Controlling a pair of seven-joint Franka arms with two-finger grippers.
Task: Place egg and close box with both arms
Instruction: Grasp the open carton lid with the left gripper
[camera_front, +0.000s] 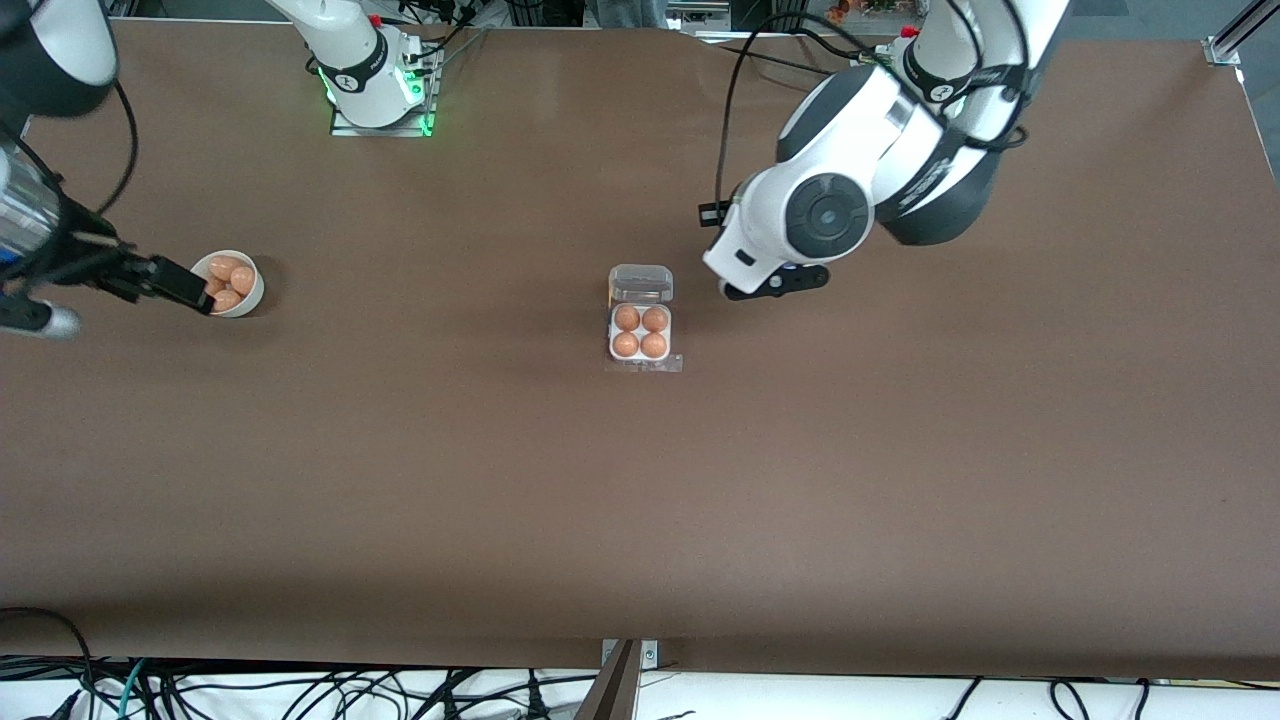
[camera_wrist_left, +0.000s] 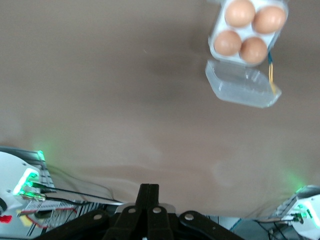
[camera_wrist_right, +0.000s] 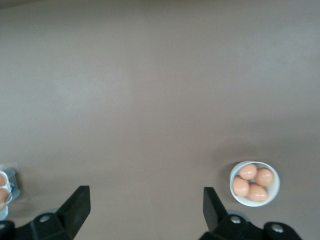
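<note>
I see a brown table (camera_front: 640, 480) running the whole width of the front view, with cables along its near edge and both arm bases along the top.

The right gripper's fingers (camera_wrist_right: 75, 205) stand wide apart with nothing between them. In the front view the right gripper (camera_front: 185, 287) hangs at the rim of the bowl (camera_front: 245, 300), at the right arm's end of the table. The bowl is round and white and holds four tan-orange eggs (camera_wrist_right: 252, 182). The right arm runs off the edge of the front view from there.

The left gripper's fingers (camera_wrist_left: 149, 200) are pressed together, empty. The left gripper (camera_front: 775, 285) hangs over bare table just beside the box (camera_front: 641, 358), on the side toward the left arm's end. Its arm rises from there to its base at the top of the view.

The box sits near the middle of the table. All four cells are filled, one egg (camera_front: 627, 318) in each. The clear lid (camera_front: 641, 284) lies open, folded back flat on the table on the side toward the bases, still joined to the tray. In the left wrist view I see the same tray full (camera_wrist_left: 247, 30) and the lid (camera_wrist_left: 242, 87) lying flat beside it.
</note>
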